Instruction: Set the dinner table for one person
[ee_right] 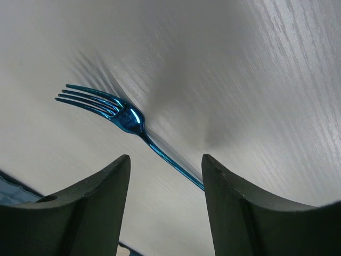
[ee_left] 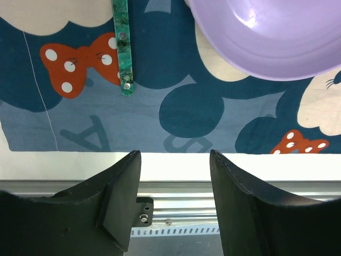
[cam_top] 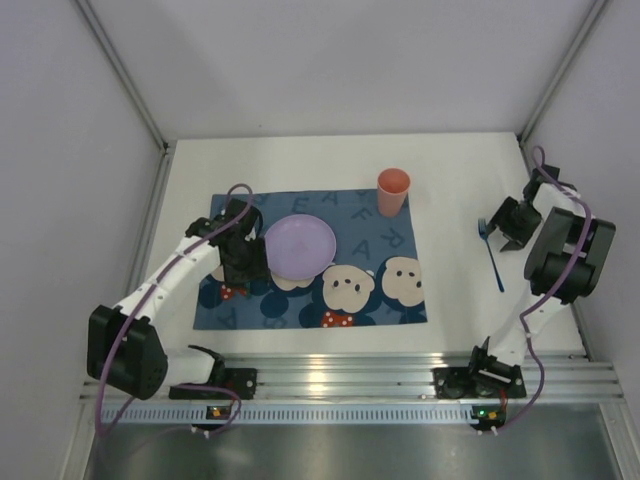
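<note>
White desk (cam_top: pixel 460 160): blue fork (ee_right: pixel 128 118) lies just ahead of parted right jaws; purple plate (ee_left: pixel 277 37) ahead-right of parted, empty left jaws.

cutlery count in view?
2. A blue fork lies on the bare dinner table, far right; a green-handled piece lies on the mat, left of the purple plate. Others may be hidden.

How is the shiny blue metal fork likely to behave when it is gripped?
The shiny blue metal fork looks glossy, so it may slip. Its thin handle lies flat on the white tabletop, so pinching it is probably hard.
</note>
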Robot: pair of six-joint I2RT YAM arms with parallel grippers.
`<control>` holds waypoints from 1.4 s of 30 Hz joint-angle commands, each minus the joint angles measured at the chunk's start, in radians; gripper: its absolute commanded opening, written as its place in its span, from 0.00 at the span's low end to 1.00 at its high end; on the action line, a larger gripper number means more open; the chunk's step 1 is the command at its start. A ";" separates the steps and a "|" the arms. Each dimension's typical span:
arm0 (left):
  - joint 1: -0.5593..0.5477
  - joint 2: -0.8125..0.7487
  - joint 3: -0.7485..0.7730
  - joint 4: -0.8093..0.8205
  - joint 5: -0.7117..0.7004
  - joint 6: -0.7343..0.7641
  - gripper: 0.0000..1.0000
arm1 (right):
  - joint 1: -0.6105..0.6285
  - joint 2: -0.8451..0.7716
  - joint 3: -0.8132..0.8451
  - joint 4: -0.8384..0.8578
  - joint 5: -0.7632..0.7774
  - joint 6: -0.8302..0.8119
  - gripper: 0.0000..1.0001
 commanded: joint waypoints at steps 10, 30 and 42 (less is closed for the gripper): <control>-0.002 -0.006 -0.007 0.048 -0.008 0.000 0.59 | 0.043 -0.006 -0.081 0.050 0.070 -0.040 0.44; -0.004 -0.003 0.006 0.072 0.006 0.001 0.59 | 0.151 -0.047 0.028 -0.066 0.231 -0.055 0.00; -0.004 -0.020 0.105 0.035 -0.006 -0.003 0.59 | 0.361 -0.365 0.239 -0.255 0.265 0.023 0.00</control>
